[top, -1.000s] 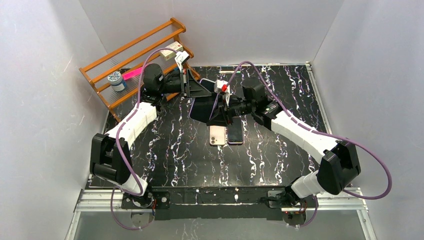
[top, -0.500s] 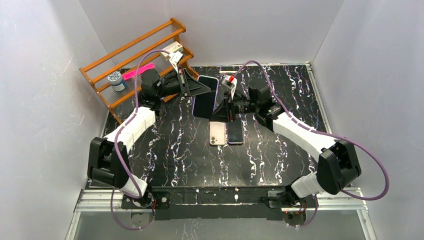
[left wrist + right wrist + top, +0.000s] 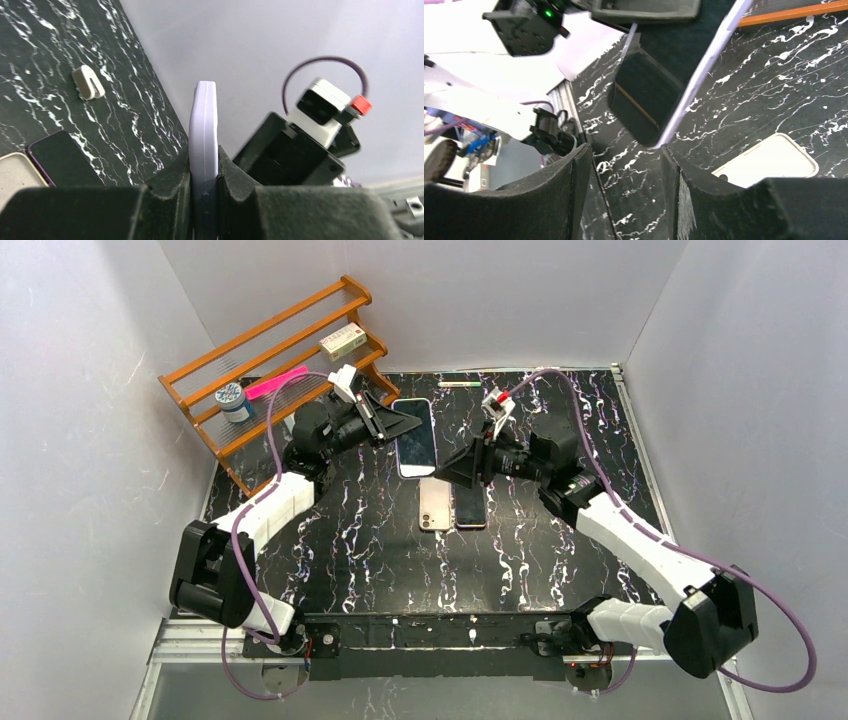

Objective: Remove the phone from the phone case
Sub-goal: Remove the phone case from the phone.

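My left gripper [image 3: 400, 426] is shut on a phone in a lavender case [image 3: 415, 437] and holds it above the table, screen facing up. In the left wrist view the case's lavender edge [image 3: 203, 130] stands clamped between my fingers [image 3: 203, 162]. My right gripper [image 3: 463, 466] is open and empty, just right of the held phone and apart from it. In the right wrist view its jaws [image 3: 624, 157] stand wide, with the lavender edge [image 3: 704, 75] ahead of them. A cream phone case [image 3: 434, 508] and a dark phone [image 3: 470, 506] lie side by side on the table below.
A wooden rack [image 3: 262, 365] stands at the back left with a tin [image 3: 233, 400], a pink item [image 3: 272, 386] and a box [image 3: 343, 340]. A pen [image 3: 458, 384] lies at the far edge. A white clip [image 3: 88, 82] lies on the marble table [image 3: 380, 550].
My right gripper has let go of the phone and drawn back to the right. My left gripper has turned the phone so its screen faces up.
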`<state>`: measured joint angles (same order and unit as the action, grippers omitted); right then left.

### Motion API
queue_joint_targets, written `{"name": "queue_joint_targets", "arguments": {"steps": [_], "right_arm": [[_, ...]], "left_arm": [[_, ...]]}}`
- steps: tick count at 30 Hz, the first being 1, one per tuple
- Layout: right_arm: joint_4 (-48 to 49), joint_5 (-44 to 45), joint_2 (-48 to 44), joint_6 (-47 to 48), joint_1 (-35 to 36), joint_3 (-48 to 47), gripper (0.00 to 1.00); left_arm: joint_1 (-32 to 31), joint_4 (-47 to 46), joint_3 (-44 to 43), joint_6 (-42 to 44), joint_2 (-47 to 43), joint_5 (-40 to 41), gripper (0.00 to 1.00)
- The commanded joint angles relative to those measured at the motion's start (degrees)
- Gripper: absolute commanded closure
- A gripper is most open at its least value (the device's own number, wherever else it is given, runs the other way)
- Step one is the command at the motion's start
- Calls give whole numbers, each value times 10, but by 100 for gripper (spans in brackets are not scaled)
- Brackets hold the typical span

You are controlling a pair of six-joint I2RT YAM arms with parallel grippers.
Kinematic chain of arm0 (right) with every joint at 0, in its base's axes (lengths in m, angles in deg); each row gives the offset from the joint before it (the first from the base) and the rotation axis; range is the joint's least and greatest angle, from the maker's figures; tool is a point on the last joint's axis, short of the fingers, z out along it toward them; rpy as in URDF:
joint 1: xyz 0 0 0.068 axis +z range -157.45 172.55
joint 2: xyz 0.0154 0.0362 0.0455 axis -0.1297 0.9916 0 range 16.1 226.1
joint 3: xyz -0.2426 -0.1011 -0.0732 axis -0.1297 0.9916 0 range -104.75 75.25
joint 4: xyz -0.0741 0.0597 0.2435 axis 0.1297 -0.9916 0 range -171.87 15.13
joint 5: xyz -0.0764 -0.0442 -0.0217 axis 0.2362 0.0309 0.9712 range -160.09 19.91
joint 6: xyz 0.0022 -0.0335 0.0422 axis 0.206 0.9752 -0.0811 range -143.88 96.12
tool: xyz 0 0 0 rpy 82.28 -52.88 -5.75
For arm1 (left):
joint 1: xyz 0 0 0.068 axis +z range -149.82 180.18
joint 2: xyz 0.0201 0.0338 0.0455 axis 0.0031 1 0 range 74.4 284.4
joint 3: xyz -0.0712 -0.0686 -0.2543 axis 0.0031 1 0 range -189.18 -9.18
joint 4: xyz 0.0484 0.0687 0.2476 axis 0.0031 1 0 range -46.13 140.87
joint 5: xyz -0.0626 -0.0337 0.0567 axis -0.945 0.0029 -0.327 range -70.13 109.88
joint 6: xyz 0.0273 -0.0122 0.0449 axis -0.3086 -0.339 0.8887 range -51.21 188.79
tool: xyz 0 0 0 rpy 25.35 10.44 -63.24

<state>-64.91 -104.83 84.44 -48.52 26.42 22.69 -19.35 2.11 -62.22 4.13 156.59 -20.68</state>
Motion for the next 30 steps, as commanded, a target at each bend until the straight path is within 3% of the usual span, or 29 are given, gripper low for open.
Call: {"name": "queue_joint_targets", "arguments": {"steps": [1, 9, 30], "right_arm": [[17, 10, -28, -93, -1, 1, 39], [90, -6, -4, -237, -2, 13, 43], [118, 45, 7, -297, -7, 35, 47]], "left_arm": [[-1, -27, 10, -17, -39, 86, 100], [-2, -29, 15, -33, -42, 99, 100], [-23, -61, 19, -57, -48, 102, 100]]}}
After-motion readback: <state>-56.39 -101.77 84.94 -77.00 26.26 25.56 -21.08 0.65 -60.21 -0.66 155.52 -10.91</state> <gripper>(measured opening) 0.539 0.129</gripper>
